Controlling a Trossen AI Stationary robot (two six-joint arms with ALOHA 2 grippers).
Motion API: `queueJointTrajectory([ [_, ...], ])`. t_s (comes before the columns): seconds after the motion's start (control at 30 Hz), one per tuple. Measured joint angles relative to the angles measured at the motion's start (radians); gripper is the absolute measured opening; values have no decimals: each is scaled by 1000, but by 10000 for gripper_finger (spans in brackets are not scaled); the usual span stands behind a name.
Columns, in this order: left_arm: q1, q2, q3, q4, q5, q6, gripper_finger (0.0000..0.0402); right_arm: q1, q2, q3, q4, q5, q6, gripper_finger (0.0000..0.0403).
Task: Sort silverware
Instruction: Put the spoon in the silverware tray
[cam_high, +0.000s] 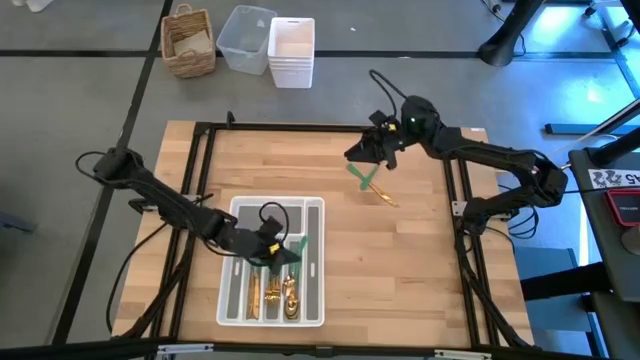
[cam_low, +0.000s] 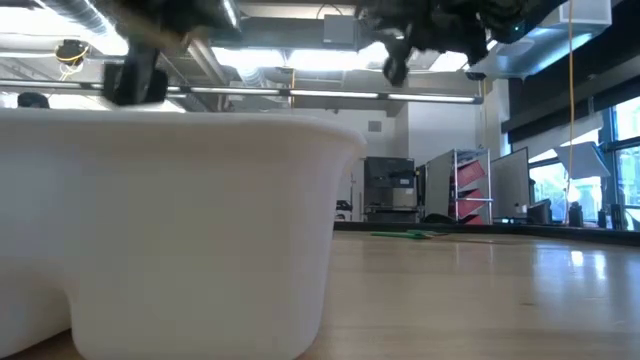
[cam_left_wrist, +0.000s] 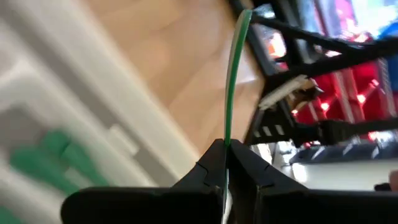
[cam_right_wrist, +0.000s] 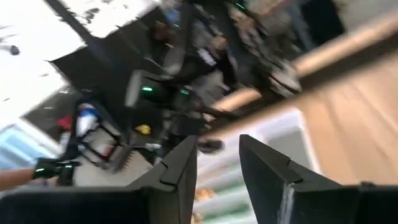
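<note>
Over the white organizer tray, the left gripper is clenched on a single utensil: a slim, flat green handle pokes straight out from between its dark fingers, with its head hidden in the grip. Down in the tray's grey-lined slots lie gold-headed pieces, shiny and bright, with green handles fanned at the upper end. Out on the pale butcher-block table, more silverware lies loose, green handles and a gold tip angled toward the right. The right gripper hovers well above that loose pile, its two fingers parted and holding nothing. Beyond the table sit a wicker basket and plastic bins. Black printed writing shows on a white label at the right edge.
</note>
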Motion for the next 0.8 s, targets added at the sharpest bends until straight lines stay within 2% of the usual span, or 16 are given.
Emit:
queueJointTrajectory([
  [0.2,-28,104,-53,95,0,-217,0,-49,0,0,-359,114,-230,122],
  [0.37,-48,189,-54,135,-2,-349,0,-52,0,0,-571,244,-371,122],
  [0.53,-60,266,-52,192,-8,-468,0,-52,0,0,-663,298,-431,122],
  [0.8,-65,295,-49,204,-20,-572,0,-52,0,0,-671,308,-459,122],
])
